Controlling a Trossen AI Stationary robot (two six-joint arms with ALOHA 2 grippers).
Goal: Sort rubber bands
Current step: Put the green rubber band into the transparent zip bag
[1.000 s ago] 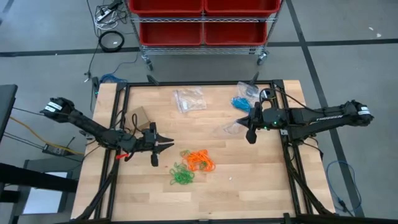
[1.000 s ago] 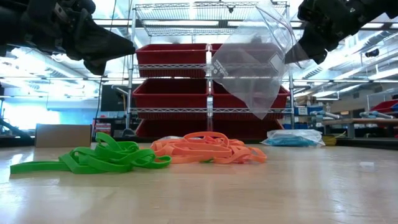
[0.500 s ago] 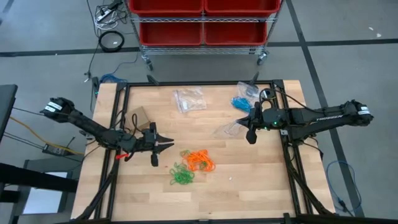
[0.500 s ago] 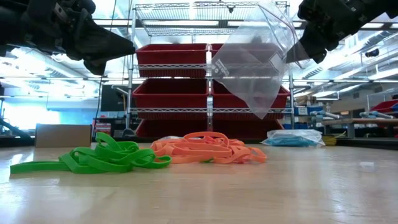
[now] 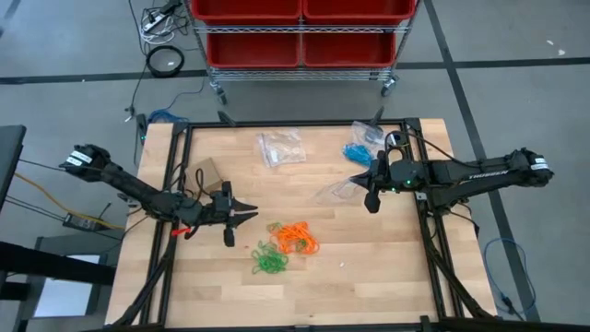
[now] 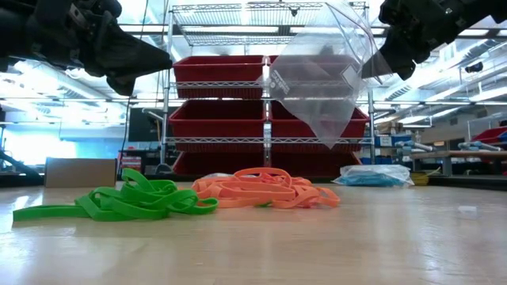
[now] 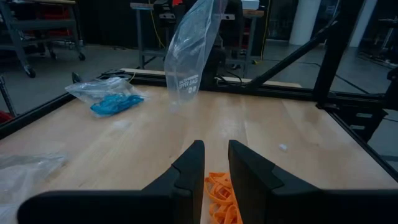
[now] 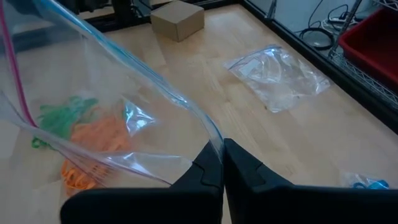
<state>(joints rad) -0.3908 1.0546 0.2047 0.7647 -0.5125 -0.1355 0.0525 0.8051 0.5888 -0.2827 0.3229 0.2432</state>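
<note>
Nearest the front edge of the table (image 5: 369,286) lies the green clump of rubber bands (image 5: 269,261), touching the orange rubber bands (image 5: 296,240) just behind it, and the left gripper (image 5: 247,218) hovers just left of the orange clump with its fingers a narrow gap apart, gripping nothing. Farther back and to the right of the orange clump, the right gripper (image 5: 369,183) has its fingers pinched together on the rim of an empty clear bag (image 6: 321,79), which hangs open above the table. Beyond it sits a bag of blue rubber bands (image 5: 357,152); left of that lies another clear bag (image 5: 280,148), and a small cardboard box (image 5: 207,172) rests back-left of the orange clump.
</note>
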